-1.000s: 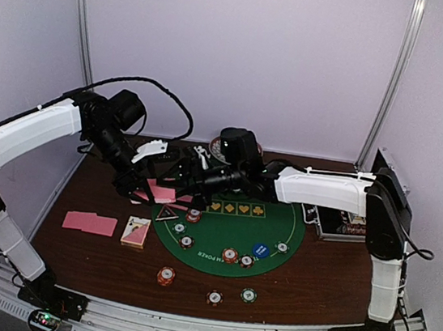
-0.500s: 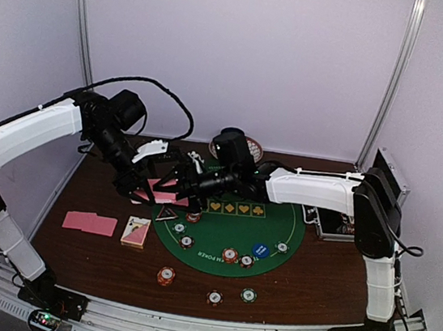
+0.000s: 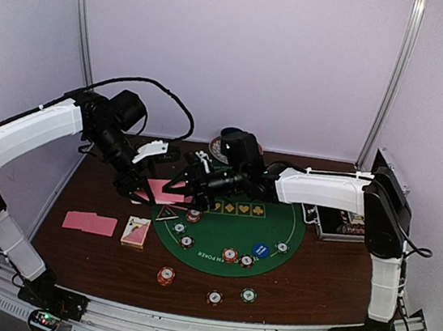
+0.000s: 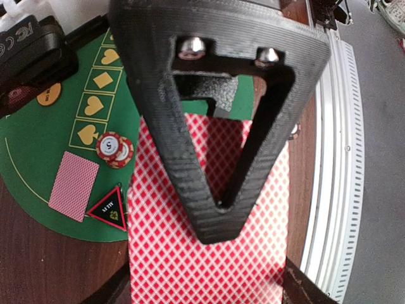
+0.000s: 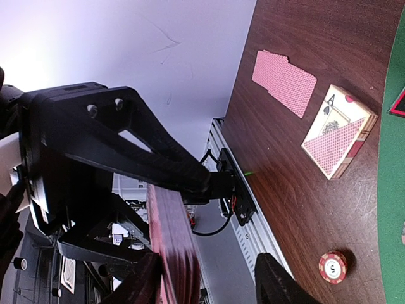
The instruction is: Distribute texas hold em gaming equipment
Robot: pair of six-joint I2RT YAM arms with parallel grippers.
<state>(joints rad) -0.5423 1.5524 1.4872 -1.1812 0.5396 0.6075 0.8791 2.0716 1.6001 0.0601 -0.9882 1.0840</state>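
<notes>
**Desk:** What are your hands holding above the bench [image 3: 320, 286]?

**Me:** My left hand [image 4: 214, 253] is clamped on the deck of pink-backed cards [image 4: 190, 272], one finger on each long side edge. It holds the deck in the air over the left edge of the green felt mat [image 4: 38, 158]. My right hand [image 5: 205, 269] grips nothing. Its fingers stand apart, one on each side of the deck's edge, and one looks to be brushing it

**Desk:** Where is the danger?

**Me:** In the pinch, I judge. If my right hand bites too deep, it lifts several cards instead of one. If it pulls against my left hand's clamp, the deck may skew, fan out or slip free. My two hands are also close enough to knock together

**Desk:** And below?

**Me:** Spilled cards would fall on the single card [image 4: 74, 185], the black-red triangle marker [image 4: 107, 209] and the striped chip [image 4: 114, 149] just beneath, shoving them about. Further left, two cards [image 3: 90, 222] and the card box [image 3: 136, 232] lie on the bench, well apart from the risk
</notes>
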